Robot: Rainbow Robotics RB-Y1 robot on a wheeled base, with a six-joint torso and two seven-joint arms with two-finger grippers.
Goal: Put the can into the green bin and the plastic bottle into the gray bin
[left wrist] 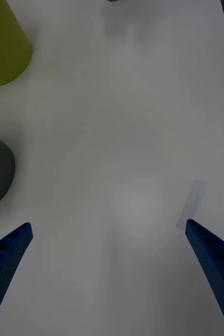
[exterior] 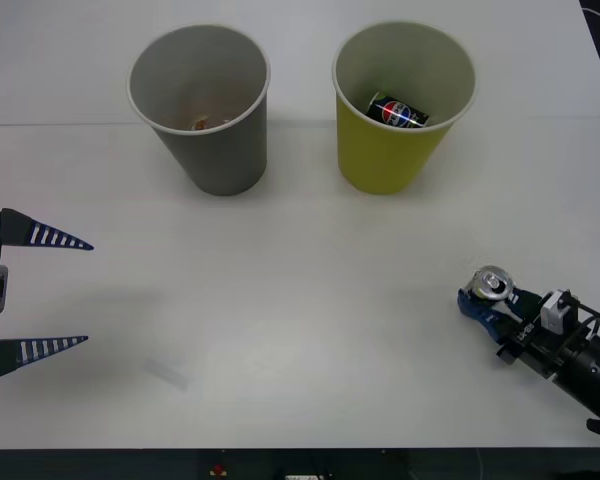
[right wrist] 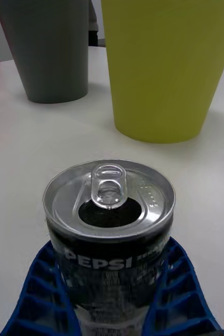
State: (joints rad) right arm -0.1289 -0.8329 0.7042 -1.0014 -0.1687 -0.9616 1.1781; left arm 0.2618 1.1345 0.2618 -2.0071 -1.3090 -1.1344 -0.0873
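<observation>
Dark logo can (exterior: pixel 398 111) lies inside yellow-green tapered bin (exterior: pixel 395 150); gray tapered bin (exterior: pixel 215 140) beside it. Right gripper (exterior: pixel 483 300) fingers clamp silver-topped drink can (exterior: pixel 492 284) upright on the white table (exterior: pixel 300 330). Left gripper (exterior: pixel 52 292) spread wide, empty.

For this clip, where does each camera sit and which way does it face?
Front view: above the arms, looking forward and down at the table, the gray bin and green bin; left claw at the left edge, right claw low on the right.
Right wrist view: on the right wrist, facing the can between its blue fingers, both bins beyond.
Left wrist view: on the left wrist, facing bare table between open fingers.
Shared: both bins appear in all three views.
</observation>
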